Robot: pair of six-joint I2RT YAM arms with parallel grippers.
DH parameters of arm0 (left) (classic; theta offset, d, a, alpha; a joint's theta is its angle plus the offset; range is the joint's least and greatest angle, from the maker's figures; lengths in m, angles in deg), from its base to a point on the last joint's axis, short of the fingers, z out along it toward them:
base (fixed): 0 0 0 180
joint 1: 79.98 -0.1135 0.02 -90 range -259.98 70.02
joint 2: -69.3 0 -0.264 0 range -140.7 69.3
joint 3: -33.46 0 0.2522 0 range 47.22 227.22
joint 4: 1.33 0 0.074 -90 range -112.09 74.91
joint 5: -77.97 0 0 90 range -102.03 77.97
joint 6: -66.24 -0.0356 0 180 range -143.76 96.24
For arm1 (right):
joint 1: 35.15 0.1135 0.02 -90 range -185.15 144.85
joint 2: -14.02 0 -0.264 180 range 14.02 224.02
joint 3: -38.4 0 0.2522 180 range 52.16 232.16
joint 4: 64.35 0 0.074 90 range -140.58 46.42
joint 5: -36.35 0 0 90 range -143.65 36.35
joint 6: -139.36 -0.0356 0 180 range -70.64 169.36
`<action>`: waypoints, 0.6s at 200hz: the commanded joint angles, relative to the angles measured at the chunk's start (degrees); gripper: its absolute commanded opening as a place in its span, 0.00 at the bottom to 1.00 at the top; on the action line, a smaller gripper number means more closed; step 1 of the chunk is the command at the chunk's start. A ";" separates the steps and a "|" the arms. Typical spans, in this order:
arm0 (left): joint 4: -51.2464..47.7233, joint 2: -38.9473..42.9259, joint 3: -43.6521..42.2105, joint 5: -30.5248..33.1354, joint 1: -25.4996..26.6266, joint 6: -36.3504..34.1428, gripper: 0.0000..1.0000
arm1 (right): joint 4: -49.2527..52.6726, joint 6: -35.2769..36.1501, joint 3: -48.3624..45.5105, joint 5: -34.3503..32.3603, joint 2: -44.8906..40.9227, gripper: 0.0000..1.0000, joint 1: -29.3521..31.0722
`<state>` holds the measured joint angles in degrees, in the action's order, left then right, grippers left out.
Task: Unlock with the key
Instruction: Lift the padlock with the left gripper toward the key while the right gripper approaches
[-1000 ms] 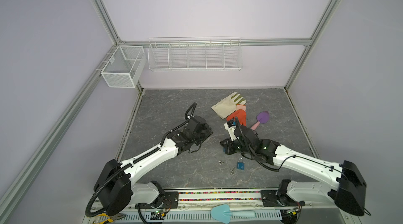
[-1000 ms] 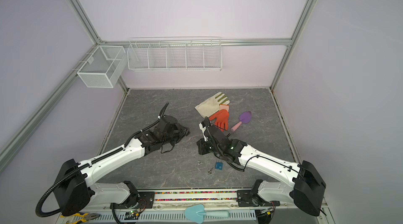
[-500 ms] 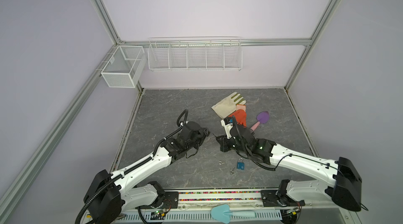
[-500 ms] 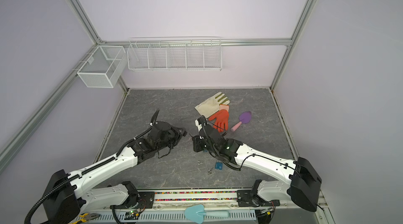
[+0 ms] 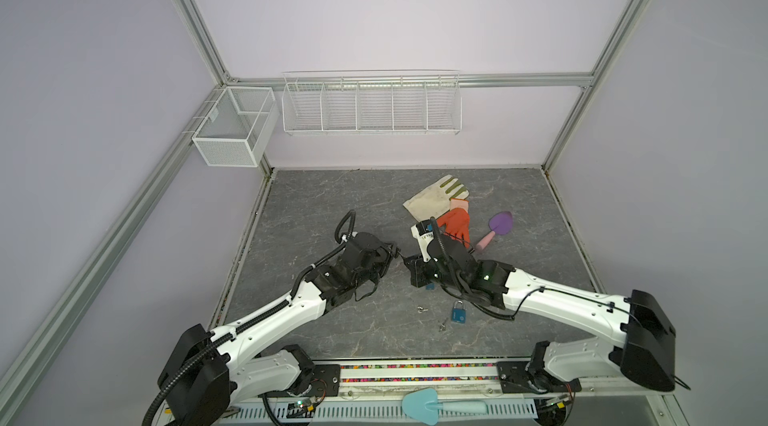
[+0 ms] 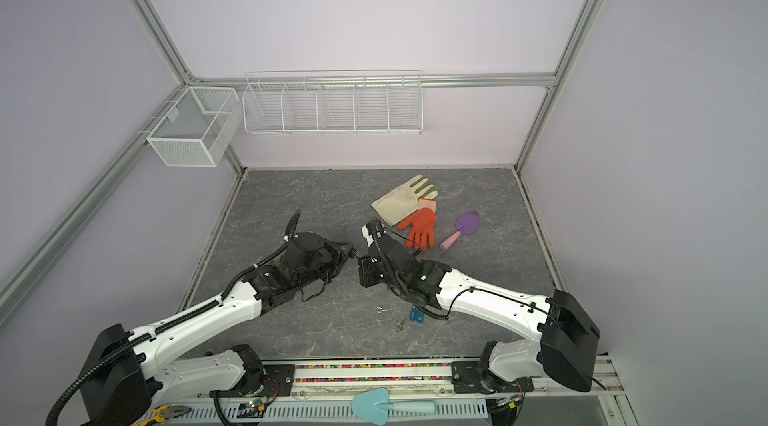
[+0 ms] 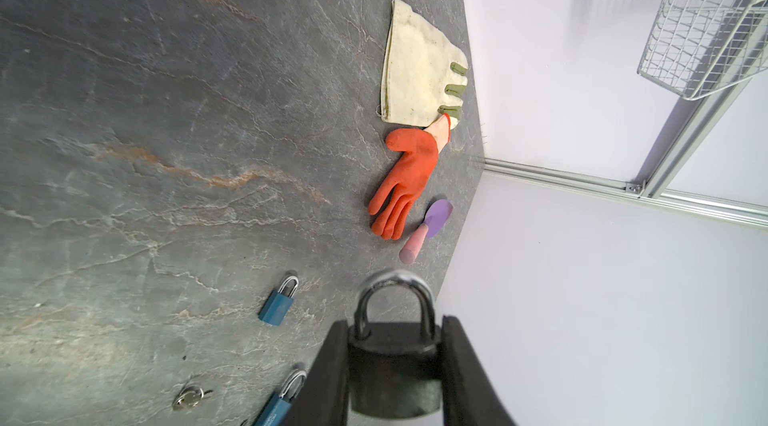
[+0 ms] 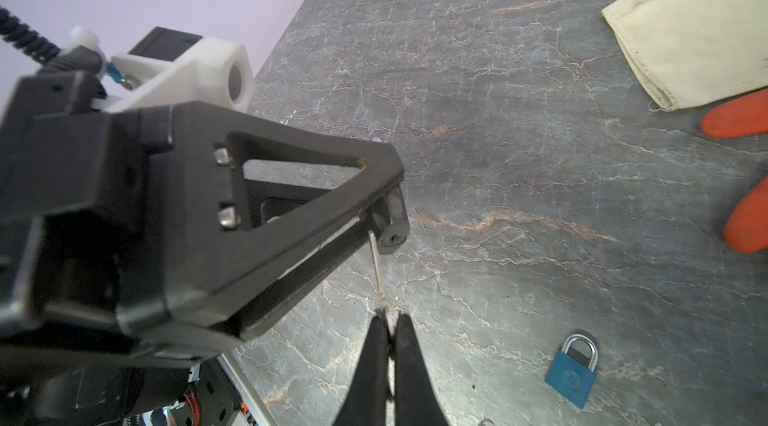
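Right wrist view: the key is pinched in the right gripper. The jaws are squeezed shut on its head and the blade points out at the padlock.
Padlock: it's clamped by its body in the left gripper, with the shackle poking out past the fingertips. It looks to be held clear of the table, keyway end turned toward the key.
What changed: a second ago both top views showed a clear gap between the two grippers. Now that gap is basically gone and they're nose to nose near the middle of the table. Only the right arm closed in, and neither grip looks any different.
Key tip: it's right at the padlock's bottom face, just beside the keyway slot. As far as the right wrist view shows, it isn't in the slot yet.
Meaning for the task: the approach is pretty much done, so insertion is the step in hand. Nothing is unlocked yet and the shackle is still seated.
Next move, best guess: nudge the tip sideways onto the slot, line the blade up with it, then push in and turn.
Watch out for: the key is thin and only held by its head, so a push while it's off the slot could pivot it in the jaws or skid it across the face.
Clutter: a blue lock lies on the table off to the side, well out of the way.
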<state>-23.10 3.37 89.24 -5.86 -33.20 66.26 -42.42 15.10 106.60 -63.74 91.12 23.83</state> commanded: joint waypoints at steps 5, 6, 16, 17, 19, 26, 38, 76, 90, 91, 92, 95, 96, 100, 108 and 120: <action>1.39 1.46 -0.51 1.56 0.22 1.63 0.00 | 1.56 1.34 0.48 -1.94 0.45 0.06 0.29; 1.36 1.44 -0.48 1.56 0.18 1.64 0.00 | 1.62 1.37 0.49 -1.95 0.43 0.06 0.32; 1.48 1.45 -0.47 1.71 0.19 1.55 0.00 | 1.94 1.43 0.70 -1.92 0.69 0.06 0.33; 1.45 1.43 -0.50 1.72 0.17 1.51 0.00 | 1.94 1.46 0.69 -1.94 0.73 0.06 0.29; 1.45 1.42 -0.48 1.73 0.18 1.53 0.00 | 1.94 1.49 0.74 -1.88 0.80 0.06 0.29; 1.50 1.49 -0.42 1.65 0.20 1.56 0.00 | 1.86 1.56 0.79 -1.70 0.97 0.06 0.33; 1.62 1.66 -0.39 1.63 0.22 1.44 0.00 | 1.92 1.63 0.90 -1.70 1.27 0.06 0.26; 1.32 1.45 -0.10 1.35 0.18 1.34 0.00 | 2.49 2.29 2.50 -1.73 2.43 0.06 0.31; 1.50 1.30 -0.16 1.28 0.17 1.30 0.00 | 2.58 2.22 2.87 -1.98 2.87 0.06 0.31; 1.50 1.27 -0.17 1.29 0.20 1.25 0.00 | 2.57 2.29 2.91 -2.01 2.83 0.06 0.33; 1.50 1.26 -0.18 1.29 0.18 1.23 0.00 | 2.56 2.24 2.94 -1.98 2.86 0.06 0.29; 1.51 1.23 -0.13 1.24 0.16 1.14 0.00 | 2.56 2.32 2.96 -2.10 2.92 0.06 0.28; 1.46 1.20 -0.11 1.22 0.20 1.13 0.00 | 2.56 2.29 3.04 -2.16 2.94 0.06 0.27; 1.33 1.14 -0.10 1.21 0.22 1.19 0.00 | 2.56 2.27 3.09 -2.29 2.92 0.06 0.32; 1.16 1.08 -0.18 1.25 0.23 1.19 0.00 | 2.47 2.44 3.25 -2.19 2.77 0.06 0.34; 1.24 1.01 -0.27 1.29 0.18 1.21 0.00 | 2.92 2.47 3.80 -2.19 2.99 0.06 0.30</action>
<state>-23.07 3.90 89.18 -5.22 -33.20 66.63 -40.10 16.58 108.52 -64.81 93.72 23.83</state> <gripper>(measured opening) 0.295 0.066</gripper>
